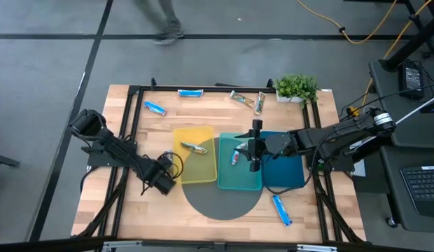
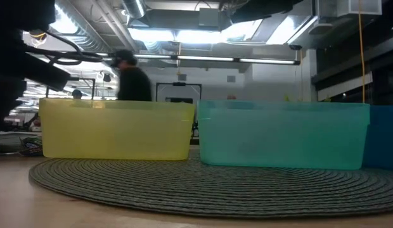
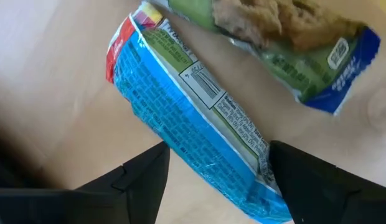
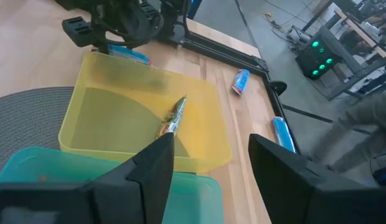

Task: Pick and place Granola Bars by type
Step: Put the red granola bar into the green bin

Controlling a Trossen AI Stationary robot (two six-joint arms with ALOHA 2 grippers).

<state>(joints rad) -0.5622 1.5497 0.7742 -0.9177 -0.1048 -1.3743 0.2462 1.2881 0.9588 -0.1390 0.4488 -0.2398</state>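
My left gripper (image 1: 161, 179) is low over the table just left of the yellow tray (image 1: 203, 171). It is open, with its fingers (image 3: 140, 180) on either side of a bright blue bar (image 3: 180, 118) lying on the wood. A green-and-blue bar (image 3: 286, 37) lies just beyond that one. My right gripper (image 1: 253, 151) is open and empty above the teal tray (image 1: 239, 183), also seen in its wrist view (image 4: 211, 174). One tan bar (image 1: 196, 148) lies in the yellow tray (image 4: 199, 99), and one bar (image 1: 238, 155) lies in the teal tray. Other bars lie loose on the table.
Blue bars (image 1: 155, 108) (image 1: 190, 92) and tan bars (image 1: 241, 98) (image 1: 260, 102) lie near the far edge, and a blue one (image 1: 281, 210) lies near the near edge. A dark blue tray (image 1: 285, 175), a round grey mat (image 2: 203, 183) and a potted plant (image 1: 297, 87) are here. A person (image 2: 134, 79) stands behind.
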